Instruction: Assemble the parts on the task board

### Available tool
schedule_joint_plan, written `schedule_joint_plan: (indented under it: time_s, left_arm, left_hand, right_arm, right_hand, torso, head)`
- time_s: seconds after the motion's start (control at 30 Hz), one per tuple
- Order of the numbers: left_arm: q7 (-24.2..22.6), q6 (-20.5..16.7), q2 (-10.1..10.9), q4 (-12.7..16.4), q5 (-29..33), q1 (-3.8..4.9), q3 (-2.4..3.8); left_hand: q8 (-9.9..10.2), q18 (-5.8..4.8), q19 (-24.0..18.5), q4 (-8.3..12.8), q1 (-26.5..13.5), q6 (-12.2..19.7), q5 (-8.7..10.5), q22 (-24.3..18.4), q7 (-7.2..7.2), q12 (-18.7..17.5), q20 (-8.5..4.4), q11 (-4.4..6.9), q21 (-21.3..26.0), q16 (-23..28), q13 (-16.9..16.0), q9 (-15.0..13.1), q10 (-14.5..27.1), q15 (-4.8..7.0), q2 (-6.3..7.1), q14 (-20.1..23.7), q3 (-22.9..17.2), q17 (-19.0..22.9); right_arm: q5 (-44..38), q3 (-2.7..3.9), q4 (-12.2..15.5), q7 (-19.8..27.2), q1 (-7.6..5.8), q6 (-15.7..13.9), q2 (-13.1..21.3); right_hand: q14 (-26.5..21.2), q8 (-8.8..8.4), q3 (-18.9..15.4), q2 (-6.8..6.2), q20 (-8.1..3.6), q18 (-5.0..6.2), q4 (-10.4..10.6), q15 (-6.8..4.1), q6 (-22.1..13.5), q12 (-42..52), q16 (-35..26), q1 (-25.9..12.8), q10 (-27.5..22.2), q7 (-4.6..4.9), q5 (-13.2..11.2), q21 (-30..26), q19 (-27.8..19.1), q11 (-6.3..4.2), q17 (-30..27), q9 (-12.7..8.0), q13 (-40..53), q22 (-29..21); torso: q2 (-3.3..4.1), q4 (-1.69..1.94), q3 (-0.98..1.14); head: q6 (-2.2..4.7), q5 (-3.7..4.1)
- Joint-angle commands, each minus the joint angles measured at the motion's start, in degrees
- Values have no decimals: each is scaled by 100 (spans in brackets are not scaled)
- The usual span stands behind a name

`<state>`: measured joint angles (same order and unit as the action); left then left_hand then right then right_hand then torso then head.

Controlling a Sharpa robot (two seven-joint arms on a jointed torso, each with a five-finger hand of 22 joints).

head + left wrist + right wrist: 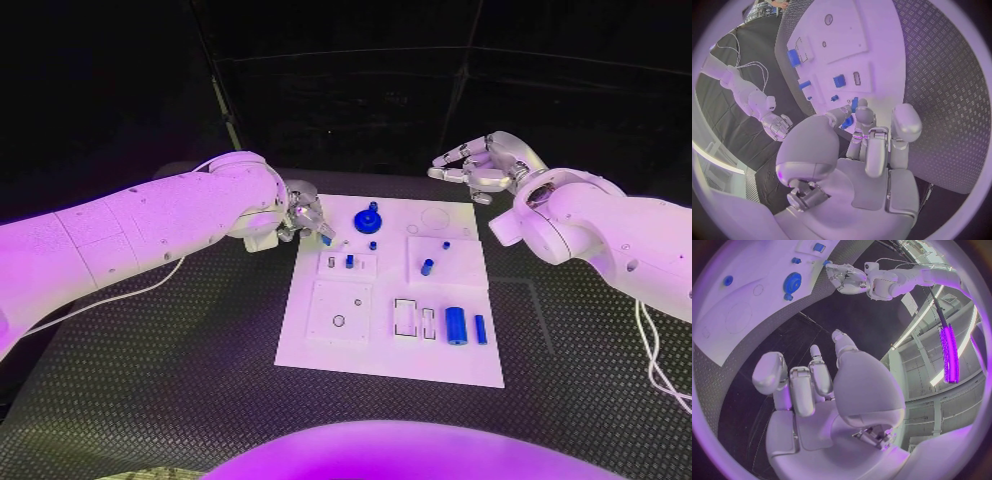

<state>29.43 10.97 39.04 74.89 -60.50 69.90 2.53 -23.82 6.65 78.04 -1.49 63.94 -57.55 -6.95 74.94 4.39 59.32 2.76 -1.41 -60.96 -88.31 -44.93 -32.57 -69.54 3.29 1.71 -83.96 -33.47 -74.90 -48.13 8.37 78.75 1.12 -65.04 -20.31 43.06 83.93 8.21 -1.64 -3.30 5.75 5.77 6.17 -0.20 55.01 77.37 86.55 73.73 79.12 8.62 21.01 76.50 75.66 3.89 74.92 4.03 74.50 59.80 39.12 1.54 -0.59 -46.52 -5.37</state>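
Observation:
The white task board [325,345] lies in the middle of the table. On it are a blue gear [369,218], small blue pegs [427,266], a blue cylinder [456,325] and a blue bar [480,329]. My left hand [303,215] hovers at the board's far-left corner and pinches a small blue part [846,122] between thumb and a finger. My right hand [483,165] hangs beyond the board's far-right corner, fingers apart and holding nothing. The right wrist view shows its hand [811,385] off the board's edge, with the gear [792,280] on the board.
The black ribbed table [159,380] surrounds the board. A white cable [108,300] runs under my left arm and another cable [649,350] trails at the right. The board carries empty slots [415,318] and a ring outline [433,215].

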Motion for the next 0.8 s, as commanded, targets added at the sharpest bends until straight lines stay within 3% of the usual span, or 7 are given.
schedule_joint_plan:
  time_s: [0.03,0.3,0.4,0.63,0.7,0.8]
  left_arm:
    - [1,-511,78,196,160,-55,-1]
    - [1,-950,191,558,-169,-303,-9]
    - [7,-1092,202,598,-295,-359,-12]
    - [27,-1159,229,657,-513,-412,-15]
    - [37,-1100,239,688,-570,-419,-15]
    - [50,-1024,249,722,-624,-426,-15]
  left_hand:
    - [-46,-90,53,900,-80,-3,-30,313,-49,38,4,188,-35,-26,-23,-10,-251,34,20,-526,-956,-1282]
    - [-120,-107,104,958,-182,2,-48,368,-64,83,-15,206,-130,-67,-60,-12,-311,52,53,-551,-1104,-1347]
    - [-149,-116,130,975,-213,-1,-54,393,-71,108,-22,213,-180,-83,-82,-12,-337,60,64,-560,-1150,-1372]
    - [-204,-132,175,1005,-271,-5,-78,438,-84,158,-35,226,-268,-110,-133,-13,-383,73,83,-575,-1229,-1414]
    - [-268,-139,198,1038,-344,-16,-285,464,-96,185,-48,238,-307,-140,-148,-21,-410,84,122,-590,-1309,-1463]
    - [-331,-148,221,1065,-414,-15,-399,492,-108,217,-57,250,-353,-165,-170,-28,-439,94,148,-603,-1371,-1505]
  right_arm:
    - [-10,3,-1,27,-10,45,-6]
    - [-10,2,-29,28,-10,59,-29]
    - [-10,2,-31,28,-10,60,-26]
    - [-10,2,-36,26,-9,62,-25]
    - [-10,1,-39,26,-9,64,-28]
    - [-10,1,-43,26,-9,66,-32]
  right_hand:
    - [430,34,-20,39,-32,-7,-1,-48,-48,9,-24,-6,-21,-10,30,-18,13,-25,686,-8,1,-5]
    - [430,34,-20,39,-32,-7,-1,-48,-48,9,-24,-6,-21,-10,30,-18,13,-25,686,-8,1,-5]
    - [430,34,-20,39,-32,-7,-1,-48,-48,9,-24,-6,-21,-10,30,-18,13,-25,686,-8,1,-5]
    - [430,34,-20,39,-32,-7,-1,-48,-48,9,-24,-6,-21,-10,30,-18,13,-25,686,-8,1,-5]
    - [430,34,-20,39,-32,-7,-1,-48,-48,9,-24,-6,-21,-10,30,-18,13,-25,686,-8,1,-5]
    - [430,34,-20,39,-32,-7,-1,-48,-48,9,-24,-6,-21,-10,30,-18,13,-25,686,-8,1,-5]
  torso:
    - [1,-1,2]
    - [10,-10,-1]
    - [11,-15,1]
    - [13,-9,0]
    - [14,-9,-1]
    - [14,-9,0]
  head:
    - [-1,-19]
    - [1,-38]
    - [0,-36]
    - [-12,-36]
    - [-19,-39]
    - [-29,-44]
